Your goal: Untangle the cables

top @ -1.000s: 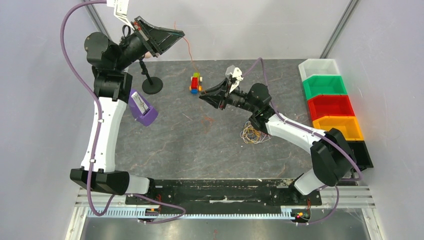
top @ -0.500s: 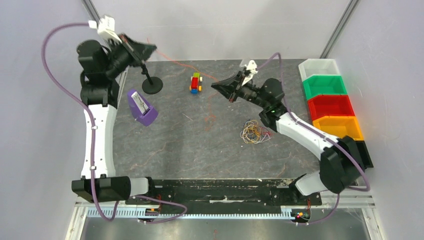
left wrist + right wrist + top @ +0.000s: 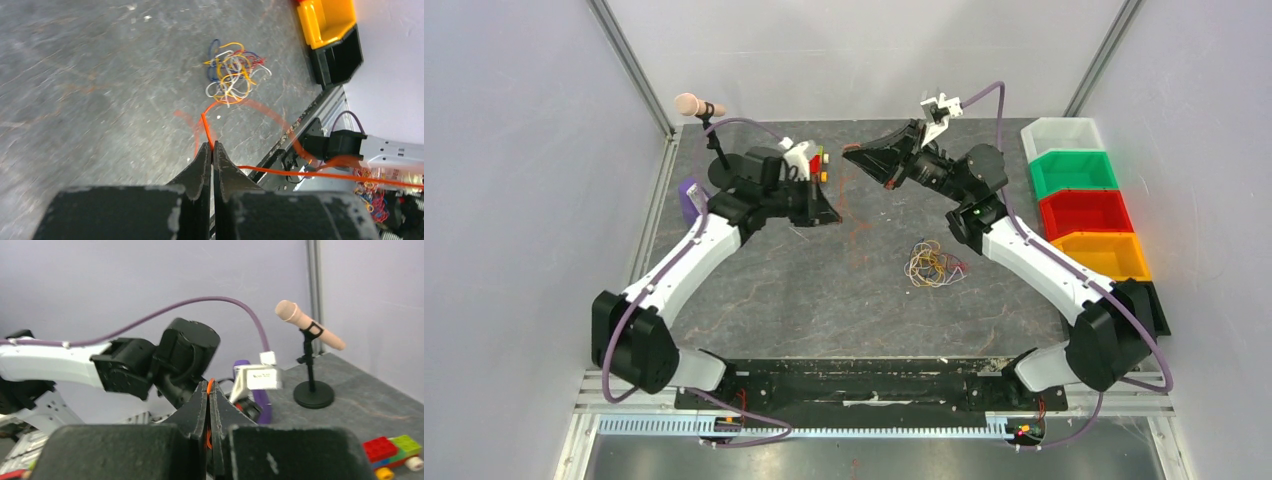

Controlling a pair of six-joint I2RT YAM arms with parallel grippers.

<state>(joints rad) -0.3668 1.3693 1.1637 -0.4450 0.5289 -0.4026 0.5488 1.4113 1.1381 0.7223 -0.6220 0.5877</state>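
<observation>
Entry: untangling step, one strand already drawn out.

- Nearest the arm bases, the cables (image 3: 934,263) are lying as a loose bunch on the worktop (image 3: 764,290), at about 4 o'clock from its middle. Yellow, white, blue and red loops are overlapping there; nothing is gripping the bunch itself.
- The left tool (image 3: 211,146) is sitting at about 10 o'clock from the bunch, well above the worktop. Its jaws are pressing together with no gap showing, pinching an orange strand (image 3: 205,122). From the tips the strand is running up toward the bunch but is hanging clear of it.
- A second orange length is trailing off to 3 o'clock in the left wrist view.
- Farther back, at about 11 o'clock from the bunch, the right tool (image 3: 208,385) is hanging raised, jaws likewise closed flat on a bit of orange wire.
- A microphone (image 3: 699,105) is standing at the far left corner.

Judgement: both tools are probably holding one strand, and it is already clear of the bunch. The next move calls for opening the left tool and letting go of the strand.
</observation>
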